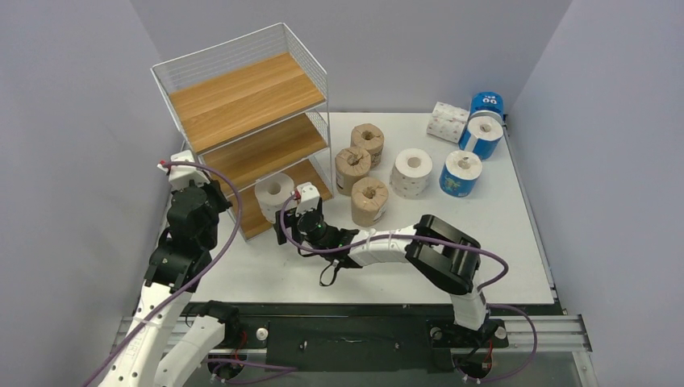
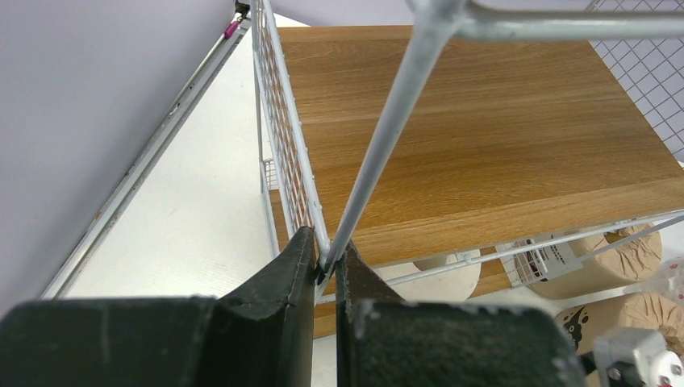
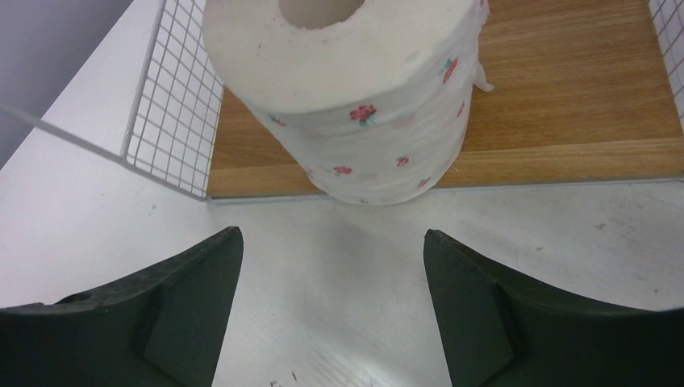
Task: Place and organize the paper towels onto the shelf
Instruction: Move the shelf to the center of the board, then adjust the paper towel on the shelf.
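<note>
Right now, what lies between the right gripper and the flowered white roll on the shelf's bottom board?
Only bare table separates the open right gripper from the roll, as the right wrist view shows.

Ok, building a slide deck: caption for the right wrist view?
Right tool open, facing a flower-printed white roll standing at the front edge of the shelf's bottom board.
</note>
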Controlling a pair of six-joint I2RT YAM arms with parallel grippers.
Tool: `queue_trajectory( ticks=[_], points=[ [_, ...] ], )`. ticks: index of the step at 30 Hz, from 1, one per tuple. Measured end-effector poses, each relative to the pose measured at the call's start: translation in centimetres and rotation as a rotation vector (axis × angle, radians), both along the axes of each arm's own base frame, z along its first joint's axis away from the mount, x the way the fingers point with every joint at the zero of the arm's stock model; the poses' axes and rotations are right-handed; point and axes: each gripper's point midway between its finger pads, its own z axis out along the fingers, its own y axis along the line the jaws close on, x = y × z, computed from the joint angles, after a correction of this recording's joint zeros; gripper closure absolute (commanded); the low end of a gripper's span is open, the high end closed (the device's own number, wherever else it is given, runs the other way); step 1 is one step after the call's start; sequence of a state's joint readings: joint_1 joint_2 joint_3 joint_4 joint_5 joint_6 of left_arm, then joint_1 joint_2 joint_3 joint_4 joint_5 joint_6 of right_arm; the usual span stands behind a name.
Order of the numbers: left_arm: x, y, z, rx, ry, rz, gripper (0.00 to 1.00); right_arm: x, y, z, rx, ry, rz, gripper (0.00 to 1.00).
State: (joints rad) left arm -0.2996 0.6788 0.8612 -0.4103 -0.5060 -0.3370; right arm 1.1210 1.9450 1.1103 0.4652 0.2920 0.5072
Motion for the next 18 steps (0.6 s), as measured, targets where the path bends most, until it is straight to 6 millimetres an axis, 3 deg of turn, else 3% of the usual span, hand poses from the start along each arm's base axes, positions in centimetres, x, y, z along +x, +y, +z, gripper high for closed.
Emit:
queue_trajectory(
  ticks=[8,12,18],
  points=[
    [0.2,-0.2,0.1,0.004,0.02,0.001,1.0,1.8,1.2,-2.6,-0.059,0.026,-0.076,0.2],
    [0.1,-0.2,0.1,0.001,0.025,0.002,1.0,2.8,1.0,-4.0,-0.081,0.058,-0.116,0.19],
    [0.1,-0.4,0.1,0.0,0.03,-0.001,1.0,6.0,-0.3,-4.4,-0.056,0.099,-0.198,0.19]
  ],
)
